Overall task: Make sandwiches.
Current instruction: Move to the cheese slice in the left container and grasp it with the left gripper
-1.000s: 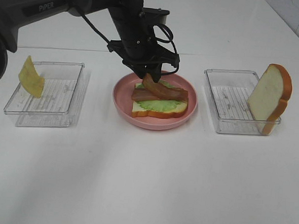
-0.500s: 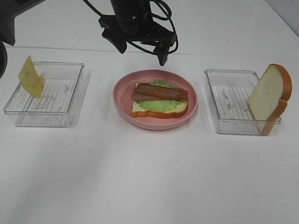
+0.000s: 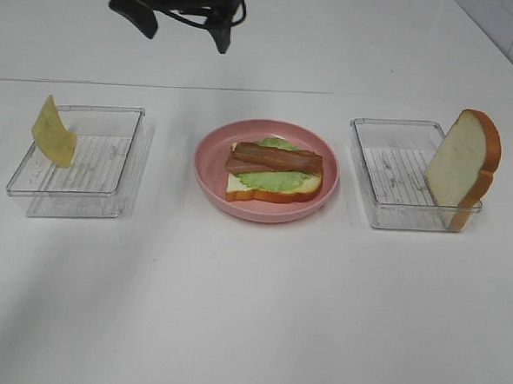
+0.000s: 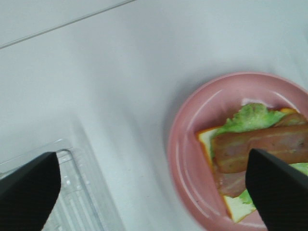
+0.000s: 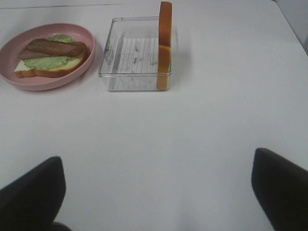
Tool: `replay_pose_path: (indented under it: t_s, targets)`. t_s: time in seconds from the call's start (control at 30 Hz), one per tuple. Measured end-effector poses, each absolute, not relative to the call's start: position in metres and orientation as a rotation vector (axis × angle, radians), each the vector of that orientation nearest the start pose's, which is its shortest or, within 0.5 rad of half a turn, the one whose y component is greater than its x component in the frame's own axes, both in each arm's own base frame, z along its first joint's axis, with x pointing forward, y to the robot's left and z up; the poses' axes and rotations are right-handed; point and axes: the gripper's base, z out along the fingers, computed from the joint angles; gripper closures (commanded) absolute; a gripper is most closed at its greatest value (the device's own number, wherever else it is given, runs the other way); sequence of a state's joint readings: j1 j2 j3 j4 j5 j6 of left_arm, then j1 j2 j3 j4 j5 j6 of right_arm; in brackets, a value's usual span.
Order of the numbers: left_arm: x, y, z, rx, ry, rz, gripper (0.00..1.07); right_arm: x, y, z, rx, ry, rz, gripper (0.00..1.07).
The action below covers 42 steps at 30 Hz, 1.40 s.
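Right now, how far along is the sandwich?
Done: bottom bread slice, lettuce and bacon are stacked on the pink plate. In hand: nothing; the left tool and right tool are open and empty. Left: the cheese slice leaning in the left tray and the second bread slice standing in the right tray.

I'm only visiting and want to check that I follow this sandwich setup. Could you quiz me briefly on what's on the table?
1. True or false: the cheese slice already lies on the pink plate.
2. What sits topmost on that plate? A) lettuce B) bacon strips C) a second piece of bread
3. Where is the spare bread slice?

Key:
1. False. It leans in the left tray.
2. B.
3. It stands on edge in the right tray.
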State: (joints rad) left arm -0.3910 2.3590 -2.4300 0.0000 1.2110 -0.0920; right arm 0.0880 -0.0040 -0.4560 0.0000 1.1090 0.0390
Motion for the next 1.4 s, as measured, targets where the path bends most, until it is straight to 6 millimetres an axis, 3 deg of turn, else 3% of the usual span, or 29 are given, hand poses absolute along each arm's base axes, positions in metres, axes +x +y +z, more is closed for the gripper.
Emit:
replay_pose_path:
  t_s: [0.07, 0.1, 0.17, 0.2, 0.23, 0.27, 0.33, 0.37, 0.7, 0.83, 0.97, 1.0, 1.07, 1.13, 1.23, 1.4]
  targets:
    - [0.477, -0.188, 0.282, 0.379, 2.606, -0.16, 0.04, -0.003, 0.0, 0.261, -0.052, 2.133, 0.075, 0.09]
    - [0.475, -0.166, 0.286, 0.347, 2.631, -0.137, 0.04, -0.003, 0.0, 0.261, -0.052, 2.133, 0.075, 0.09]
    - [0.474, -0.157, 0.288, 0.337, 2.639, -0.127, 0.04, -0.003, 0.0, 0.261, -0.052, 2.133, 0.075, 0.09]
    - [0.472, -0.134, 0.289, 0.304, 2.667, -0.095, 0.04, -0.003, 0.0, 0.261, -0.052, 2.133, 0.075, 0.09]
    - [0.472, -0.134, 0.289, 0.304, 2.667, -0.095, 0.04, -0.003, 0.0, 0.261, -0.052, 2.133, 0.075, 0.09]
    - [0.469, -0.112, 0.291, 0.271, 2.688, -0.072, 0.04, -0.003, 0.0, 0.261, -0.052, 2.133, 0.075, 0.09]
    - [0.469, -0.104, 0.291, 0.256, 2.696, -0.062, 0.04, -0.003, 0.0, 0.261, -0.052, 2.133, 0.075, 0.09]
    - [0.469, -0.088, 0.29, 0.231, 2.711, -0.047, 0.04, -0.003, 0.0, 0.261, -0.052, 2.133, 0.075, 0.09]
    - [0.47, -0.05, 0.264, 0.181, 2.803, -0.012, 0.04, -0.003, 0.0, 0.261, -0.052, 2.133, 0.075, 0.09]
    - [0.472, -0.025, 0.253, 0.131, 2.837, 0.01, 0.04, -0.003, 0.0, 0.261, -0.052, 2.133, 0.075, 0.09]
    - [0.475, -0.021, 0.242, 0.125, 2.861, 0.012, 0.04, -0.003, 0.0, 0.261, -0.052, 2.133, 0.075, 0.09]
    - [0.478, -0.022, 0.229, 0.128, 2.888, 0.009, 0.04, -0.003, 0.0, 0.261, -0.052, 2.133, 0.075, 0.09]
    - [0.479, -0.022, 0.224, 0.129, 2.9, 0.009, 0.04, -0.003, 0.0, 0.261, -0.052, 2.133, 0.075, 0.09]
    - [0.484, -0.023, 0.196, 0.132, 2.956, 0.008, 0.04, -0.003, 0.0, 0.261, -0.052, 2.133, 0.075, 0.09]
    - [0.486, -0.023, 0.181, 0.135, 2.986, 0.008, 0.04, -0.003, 0.0, 0.261, -0.052, 2.133, 0.075, 0.09]
    - [0.488, -0.023, 0.169, 0.134, 3.012, -0.001, 0.04, -0.003, 0.0, 0.261, -0.052, 2.133, 0.075, 0.09]
